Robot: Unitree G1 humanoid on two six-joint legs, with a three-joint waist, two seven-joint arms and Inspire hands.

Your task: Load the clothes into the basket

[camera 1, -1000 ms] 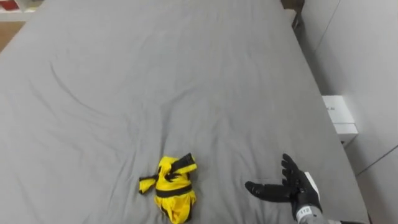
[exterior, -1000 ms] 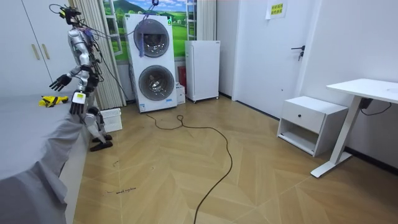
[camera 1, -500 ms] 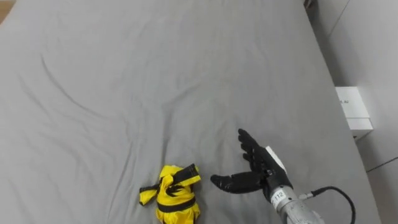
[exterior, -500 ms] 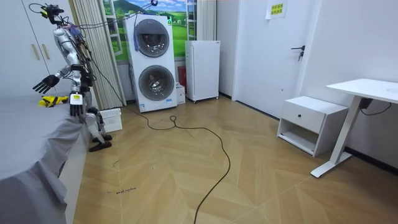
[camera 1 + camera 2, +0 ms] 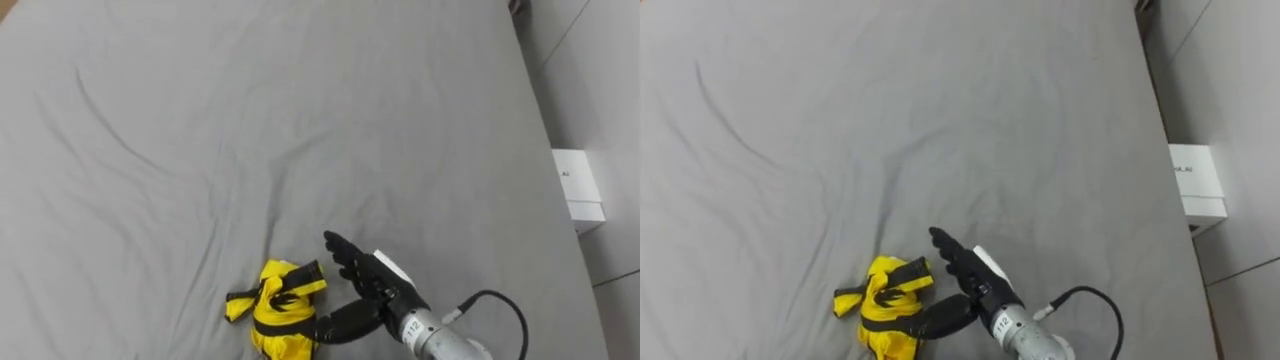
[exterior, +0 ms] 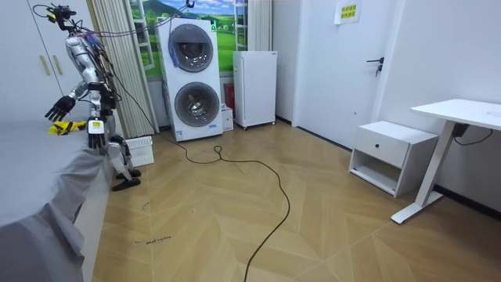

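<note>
A crumpled yellow garment with black bands [image 5: 275, 315] [image 5: 883, 316] lies on the grey bed sheet [image 5: 300, 120] near its front edge. My right hand [image 5: 368, 290] [image 5: 975, 285] is open just to its right, fingers stretched out over the sheet. The thumb reaches over the garment's right side and touches it or nearly does. In the room view I stand bent at the bed's side with that hand [image 6: 59, 108] out over the garment [image 6: 67, 126]. My left hand [image 6: 95, 138] hangs by my hip. A white slatted basket [image 6: 141, 150] stands on the floor by my feet.
A white box [image 5: 577, 186] sits on the floor past the bed's right edge. Behind me are a stacked washer and dryer [image 6: 191, 78], a small white fridge [image 6: 255, 88], a low cabinet [image 6: 388, 155] and a desk [image 6: 458, 117]. A cable [image 6: 266, 184] crosses the wooden floor.
My right hand has travelled left across the sheet from the bed's right side up to the yellow garment. The eye view has shifted as I leaned in. The garment has stayed put.
</note>
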